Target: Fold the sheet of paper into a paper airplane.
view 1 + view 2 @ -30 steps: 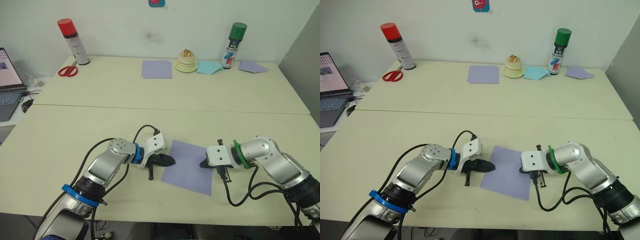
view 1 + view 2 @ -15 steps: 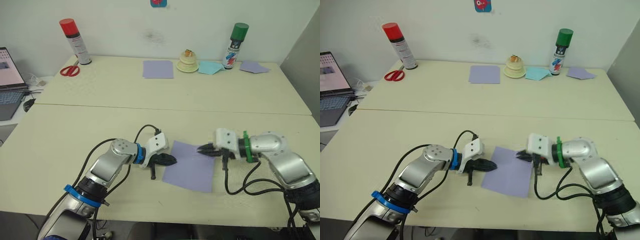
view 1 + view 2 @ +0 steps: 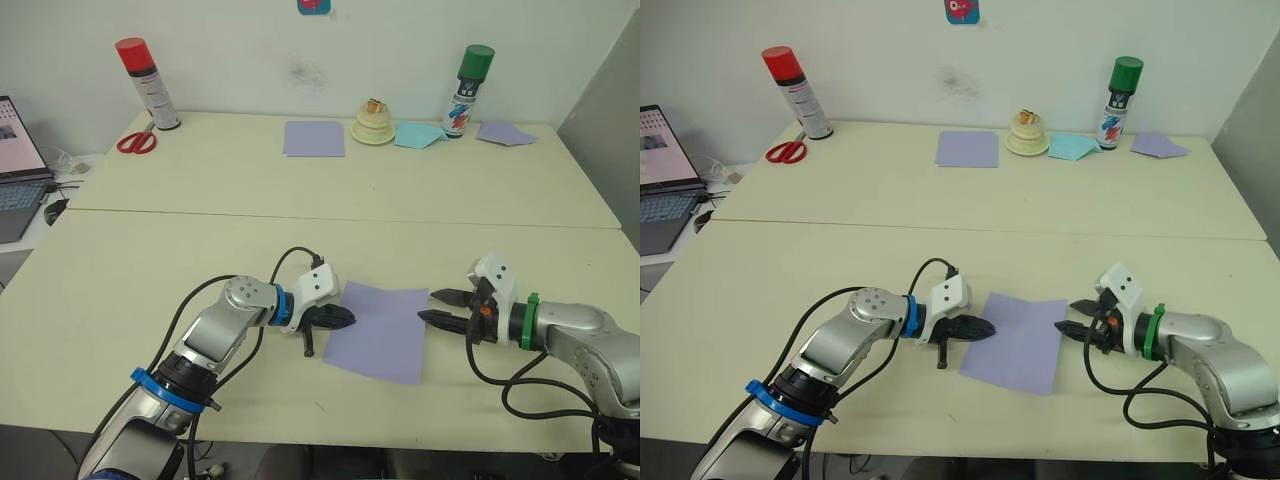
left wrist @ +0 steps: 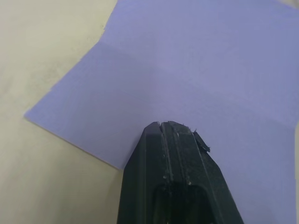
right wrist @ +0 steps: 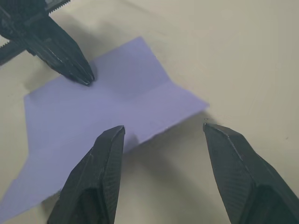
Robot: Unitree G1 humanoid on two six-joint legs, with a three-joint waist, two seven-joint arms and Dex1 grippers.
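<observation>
While apparently pinning paper: closed left gripper.

A plain lavender sheet of paper lies on the cream table, between black fingers of both grippers.

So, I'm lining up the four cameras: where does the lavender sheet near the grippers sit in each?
Left eye: sheet of paper, low centre, between the grippers.
Right eye: low centre.
Left wrist: beneath the left gripper, crease running across.
Right wrist: beyond the right gripper.
Shared landmark: the left gripper's shut tips on the sheet's edge.
</observation>
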